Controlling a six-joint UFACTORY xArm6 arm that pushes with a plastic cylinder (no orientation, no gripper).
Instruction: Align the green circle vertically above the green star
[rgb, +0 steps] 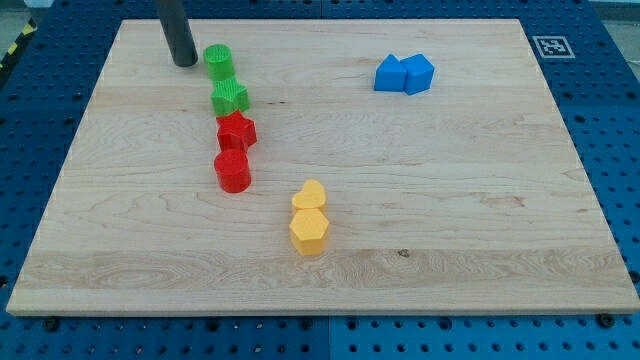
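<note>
Two green blocks sit at the far left of the counter (480, 240): the green circle (218, 62) is the farther one, and the green star (230, 97) lies just nearer, a touch to the right, the pair touching or almost so. Our tip (185, 63) rests on the wood just left of the green circle, close beside it; we can't tell if it touches. The rod rises out of the top edge. No claw on this arm, only the rod, so there's no spread or pinch to report.

Right behind the star toward us, a red star (237, 130) touches or nearly touches it, then a red circle (232, 171) just nearer again, so the four blocks form a slightly bent column running far to near.

Nearer and right of that column, around the counter's middle, a yellow heart (309, 195) and a yellow hexagon (309, 231) sit pressed together, hexagon nearest.

Far right, well apart from everything else, two blue blocks touch side by side: a blue block (390, 74) whose shape is unclear, and a blue cube (418, 73).
</note>
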